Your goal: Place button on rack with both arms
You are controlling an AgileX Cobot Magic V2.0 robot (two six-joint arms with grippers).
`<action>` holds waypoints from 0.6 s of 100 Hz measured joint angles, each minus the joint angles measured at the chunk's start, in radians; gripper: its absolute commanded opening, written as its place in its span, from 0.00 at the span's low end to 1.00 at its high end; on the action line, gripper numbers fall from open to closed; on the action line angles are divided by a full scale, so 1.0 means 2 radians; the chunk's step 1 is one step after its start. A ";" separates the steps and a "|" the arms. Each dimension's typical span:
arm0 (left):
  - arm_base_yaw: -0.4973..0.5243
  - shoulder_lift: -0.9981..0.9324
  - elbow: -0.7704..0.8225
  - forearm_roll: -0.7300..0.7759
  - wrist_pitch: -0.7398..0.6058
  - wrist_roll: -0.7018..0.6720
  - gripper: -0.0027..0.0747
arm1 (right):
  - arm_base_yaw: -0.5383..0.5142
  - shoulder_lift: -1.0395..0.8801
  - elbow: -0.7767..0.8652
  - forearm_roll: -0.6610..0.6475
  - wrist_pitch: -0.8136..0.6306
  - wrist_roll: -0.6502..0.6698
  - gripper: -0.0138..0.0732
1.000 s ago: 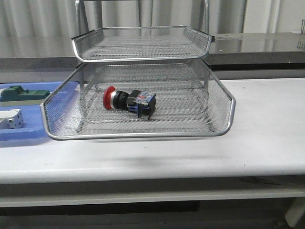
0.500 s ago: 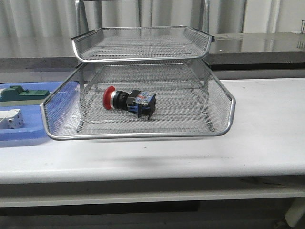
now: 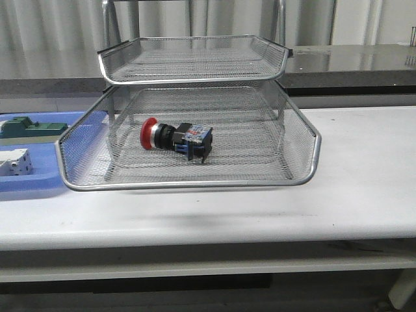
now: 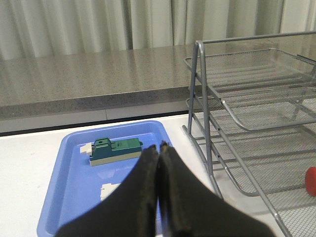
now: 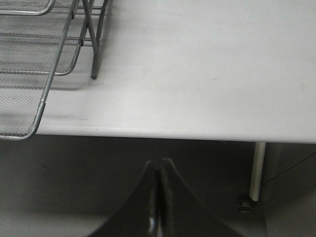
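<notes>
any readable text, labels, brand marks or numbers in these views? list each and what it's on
None legible in any view.
button: a small blue label patch on its block body, too small and blurred to read.
green part in the blue tray: no marking visible.
white part: no marking visible.
rack: bare wire mesh, no label.

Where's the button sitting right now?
In the front view the button lies on its side in the pulled-out middle tray of the rack, left of the tray's centre, red head pointing left toward the blue tray.
</notes>
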 measured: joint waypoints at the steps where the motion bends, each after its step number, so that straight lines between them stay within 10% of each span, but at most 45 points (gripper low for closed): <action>1: 0.000 0.000 0.000 0.000 0.000 0.000 0.01 | 0.000 0.000 0.000 0.000 0.000 0.000 0.08; 60: 0.000 0.000 0.000 0.000 0.000 0.000 0.01 | 0.000 0.049 0.000 0.050 -0.027 -0.001 0.08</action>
